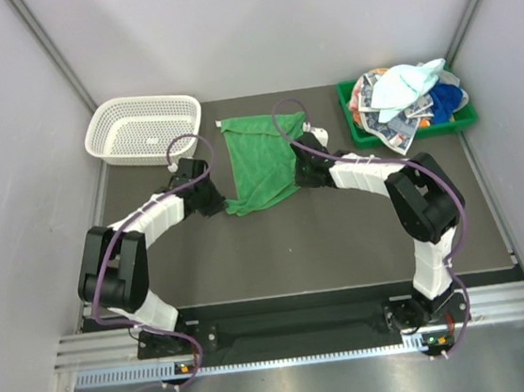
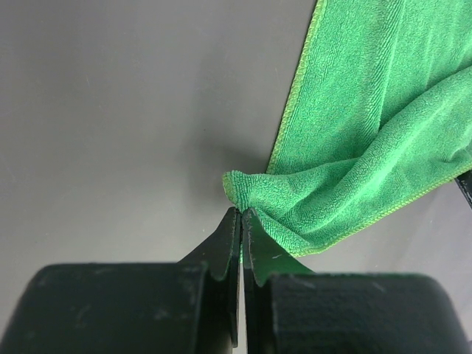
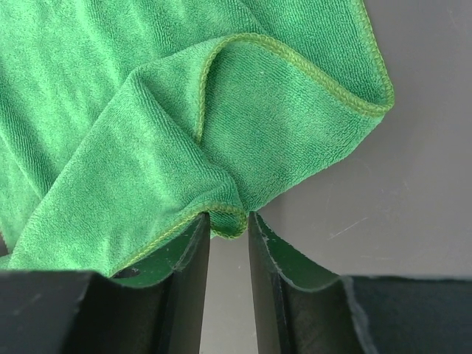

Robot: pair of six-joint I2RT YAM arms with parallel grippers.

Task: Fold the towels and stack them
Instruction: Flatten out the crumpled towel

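A bright green towel (image 1: 256, 159) lies partly spread on the dark table, its near end bunched and drawn toward the arms. My left gripper (image 1: 223, 203) is at its near left corner. In the left wrist view the left gripper (image 2: 241, 214) is shut on that corner of the towel (image 2: 369, 147). My right gripper (image 1: 297, 175) is at the towel's right edge. In the right wrist view the right gripper (image 3: 228, 221) has its jaws apart, with a folded hem of the towel (image 3: 147, 110) sitting between the tips. Other towels (image 1: 407, 94) are heaped at the back right.
A green plastic tray (image 1: 369, 135) at the back right holds the heap of towels. A white mesh basket (image 1: 143, 127) stands at the back left. Grey walls close in both sides and the back.
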